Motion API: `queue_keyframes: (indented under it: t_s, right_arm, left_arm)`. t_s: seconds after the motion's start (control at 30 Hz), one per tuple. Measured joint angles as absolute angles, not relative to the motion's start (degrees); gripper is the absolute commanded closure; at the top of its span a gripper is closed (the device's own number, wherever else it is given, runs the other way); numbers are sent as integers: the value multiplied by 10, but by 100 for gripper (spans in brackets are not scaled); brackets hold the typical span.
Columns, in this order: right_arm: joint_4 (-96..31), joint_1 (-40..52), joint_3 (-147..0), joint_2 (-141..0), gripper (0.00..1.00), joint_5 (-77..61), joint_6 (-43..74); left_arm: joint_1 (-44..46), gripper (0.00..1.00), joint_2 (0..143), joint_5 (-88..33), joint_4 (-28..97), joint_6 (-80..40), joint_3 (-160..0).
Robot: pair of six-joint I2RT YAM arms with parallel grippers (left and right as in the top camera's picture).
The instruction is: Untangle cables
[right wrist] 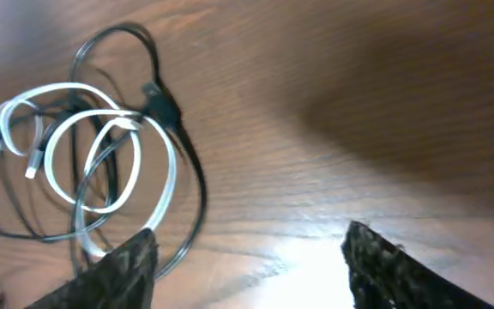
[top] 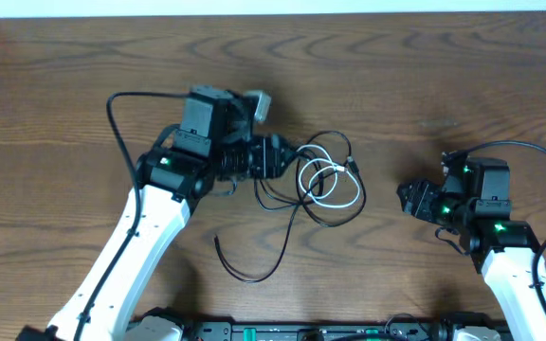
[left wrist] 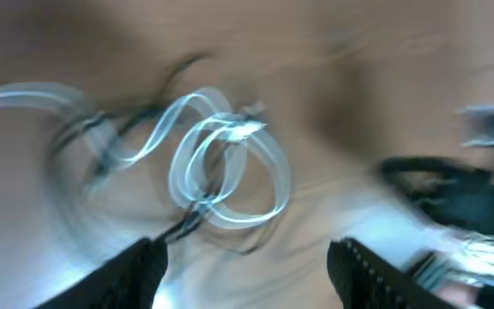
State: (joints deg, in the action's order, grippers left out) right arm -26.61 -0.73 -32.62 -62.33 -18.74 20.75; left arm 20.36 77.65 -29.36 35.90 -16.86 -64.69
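A white cable lies coiled in small loops at the table's middle, tangled with a thin black cable whose loose end trails toward the front. My left gripper is open at the tangle's left edge; its blurred wrist view shows the white loops just ahead of the spread fingers, with a black strand by the left finger. My right gripper is open to the right of the tangle, apart from it. Its wrist view shows the white coils and the black loop ahead on the left.
The wooden table stretches around the cables. The left arm reaches in from the front left and the right arm from the front right, each with its own thick black wire.
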Motion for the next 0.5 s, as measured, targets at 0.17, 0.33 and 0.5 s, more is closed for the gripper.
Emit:
queue_keyframes:
  t_s: [0.17, 0.33, 0.5]
  right_arm:
    - [-270, 25, -326, -622, 27, -211, 171]
    - [-268, 94, -326, -622, 28, -207, 171]
    - [-228, 150, -326, -624, 25, -168, 276]
  left_arm:
    - [204, 35, 863, -187, 424, -162, -644]
    - [204, 34, 950, -164, 420, -162, -642]
    - [204, 34, 996, -168, 382, -162, -642]
